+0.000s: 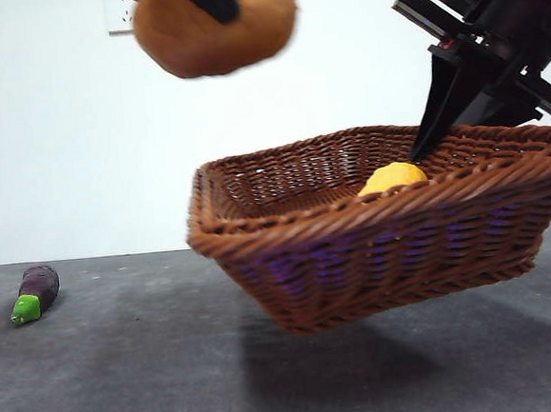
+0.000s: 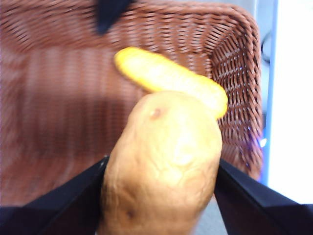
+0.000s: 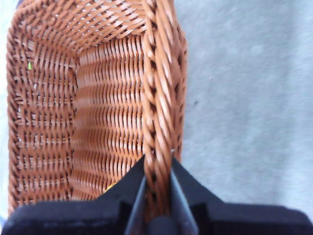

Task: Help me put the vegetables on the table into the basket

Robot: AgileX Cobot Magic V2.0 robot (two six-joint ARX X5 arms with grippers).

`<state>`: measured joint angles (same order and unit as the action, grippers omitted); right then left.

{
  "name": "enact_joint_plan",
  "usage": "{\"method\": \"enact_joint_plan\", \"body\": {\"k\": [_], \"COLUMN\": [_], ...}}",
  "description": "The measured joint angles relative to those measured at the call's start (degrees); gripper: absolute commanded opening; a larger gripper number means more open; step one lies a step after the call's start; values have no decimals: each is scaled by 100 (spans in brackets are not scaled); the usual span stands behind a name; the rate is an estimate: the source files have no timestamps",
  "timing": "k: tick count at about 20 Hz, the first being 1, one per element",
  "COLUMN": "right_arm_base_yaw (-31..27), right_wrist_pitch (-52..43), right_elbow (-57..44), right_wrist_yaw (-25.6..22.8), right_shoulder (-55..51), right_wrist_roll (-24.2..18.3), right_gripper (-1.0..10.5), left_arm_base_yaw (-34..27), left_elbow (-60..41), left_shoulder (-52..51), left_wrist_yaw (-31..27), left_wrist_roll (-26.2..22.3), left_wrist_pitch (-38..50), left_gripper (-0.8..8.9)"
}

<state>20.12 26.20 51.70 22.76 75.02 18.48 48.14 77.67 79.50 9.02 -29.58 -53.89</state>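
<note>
Left claw [image 2: 161, 171] clamped across the broad brown potato [image 2: 164, 166], high over the basket's [image 1: 374, 246] left end. Right claw [image 3: 157, 196] pinching the braided right rim, basket tilted clear of the desk [image 1: 126, 370]. Long yellow toy [image 1: 393, 177] inside; eggplant [image 1: 36, 292] far left. Probably light, smooth, rounded: best gripped mid-body.

The flat dark grey, faintly speckled desk [image 1: 128, 389] meets a white wall behind. Directly on it lies only a small dark-purple toy eggplant with a bright green cap [image 1: 36, 293], near the left edge.
</note>
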Motion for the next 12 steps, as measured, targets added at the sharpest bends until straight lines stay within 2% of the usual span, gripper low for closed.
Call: {"method": "enact_joint_plan", "body": {"k": [2, 6, 12], "right_arm_base_yaw": [155, 323, 387], "right_wrist_pitch": [-7, -7, -7], "right_elbow": [0, 0, 0], "right_wrist_yaw": [9, 13, 11], "right_shoulder": [0, 0, 0], "right_wrist_roll": [0, -2, -2], "right_gripper": [-12, -12, -12], "left_arm_base_yaw": [304, 396, 363], "left_elbow": [0, 0, -2], "left_shoulder": [350, 1097, 1563], "left_wrist_yaw": [-291, -866, -828], "left_wrist_roll": [-138, -466, -409], "left_wrist_pitch": [155, 157, 208], "left_gripper": [-6, -6, 18]}}
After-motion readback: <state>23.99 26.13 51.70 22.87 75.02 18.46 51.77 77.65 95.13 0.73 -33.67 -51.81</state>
